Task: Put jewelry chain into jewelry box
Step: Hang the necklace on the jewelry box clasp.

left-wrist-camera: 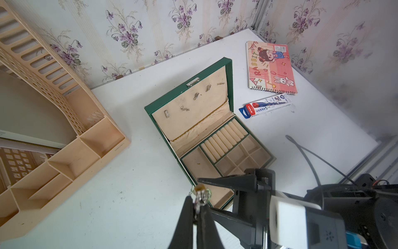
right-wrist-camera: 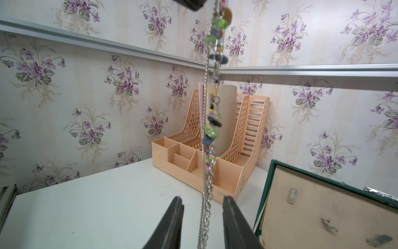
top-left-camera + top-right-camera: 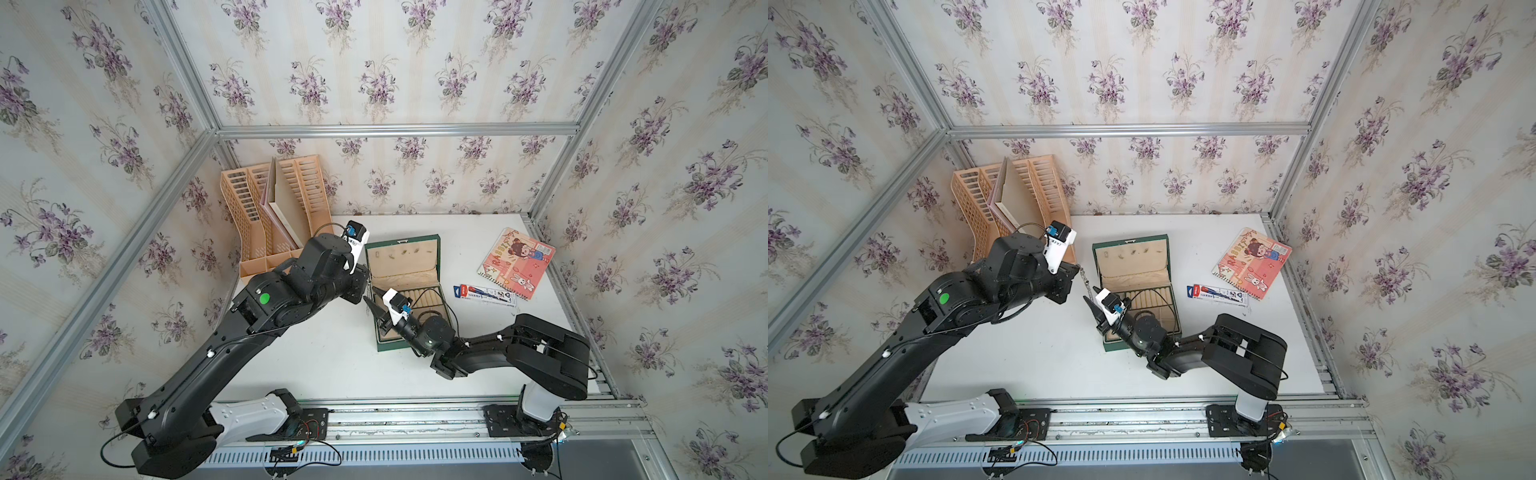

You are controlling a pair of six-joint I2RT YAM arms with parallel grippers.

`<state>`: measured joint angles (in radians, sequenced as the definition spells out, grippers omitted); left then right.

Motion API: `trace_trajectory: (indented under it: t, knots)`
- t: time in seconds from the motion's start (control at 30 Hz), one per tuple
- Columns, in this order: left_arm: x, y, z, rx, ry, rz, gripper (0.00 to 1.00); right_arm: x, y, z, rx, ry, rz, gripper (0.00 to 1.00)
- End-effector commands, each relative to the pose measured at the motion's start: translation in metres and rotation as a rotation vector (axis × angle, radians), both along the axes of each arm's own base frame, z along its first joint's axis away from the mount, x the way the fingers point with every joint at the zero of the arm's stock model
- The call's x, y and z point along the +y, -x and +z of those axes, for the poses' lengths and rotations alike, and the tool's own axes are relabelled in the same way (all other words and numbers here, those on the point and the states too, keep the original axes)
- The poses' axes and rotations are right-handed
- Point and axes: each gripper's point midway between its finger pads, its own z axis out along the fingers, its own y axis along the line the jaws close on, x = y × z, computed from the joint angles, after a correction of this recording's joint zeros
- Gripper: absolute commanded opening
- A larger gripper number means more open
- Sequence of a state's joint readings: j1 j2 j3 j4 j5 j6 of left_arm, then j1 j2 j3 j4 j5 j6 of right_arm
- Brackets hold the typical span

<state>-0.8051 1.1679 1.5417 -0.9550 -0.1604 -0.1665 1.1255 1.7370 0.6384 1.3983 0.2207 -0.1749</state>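
Note:
The jewelry chain [image 2: 212, 129], silvery with green and dark beads, hangs straight down beside the left edge of the jewelry box [image 3: 401, 241]. My left gripper [image 1: 199, 199] is shut on the chain's [image 1: 201, 191] top end, above the table. My right gripper [image 2: 202, 198] stands open lower down. One finger is on each side of the hanging chain [image 3: 1086, 282], and neither touches it. The box [image 1: 204, 101] is dark green, open, with its beige-lined lid raised. Its compartments and ring rolls show nothing in them. In both top views my right gripper [image 3: 1091, 294] reaches across the box's front left corner.
A peach file organizer [image 3: 270, 216] holding a board stands at the back left. A pink spiral notebook [image 3: 517, 262] and a blue-and-red pen pack [image 3: 484, 294] lie to the right of the box. Papered walls and metal frame rails enclose the white table [image 3: 332, 365].

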Motion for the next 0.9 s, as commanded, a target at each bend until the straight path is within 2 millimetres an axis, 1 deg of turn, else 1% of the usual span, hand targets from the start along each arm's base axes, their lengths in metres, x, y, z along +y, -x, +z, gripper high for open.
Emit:
trace_trajectory:
  t: [0.0,0.27,0.53,0.77,0.87]
  knots:
    - [-0.002,0.001,0.005,-0.014,0.014,-0.016,0.0,0.0,-0.003,0.003,0.008,-0.019,-0.014,0.34]
    - [-0.002,0.001,0.004,-0.012,0.014,-0.018,0.0,0.001,-0.006,0.005,0.01,-0.03,-0.027,0.27]
    - [-0.002,0.002,0.003,-0.013,0.015,-0.018,0.0,0.0,-0.005,0.009,0.002,-0.043,-0.026,0.15]
    - [-0.001,0.0,0.001,-0.018,0.013,-0.012,0.0,-0.008,0.0,0.009,0.001,-0.036,-0.018,0.08]
    - [0.0,-0.003,0.0,-0.026,0.01,0.006,0.0,-0.013,0.003,0.009,0.002,-0.028,-0.013,0.01]
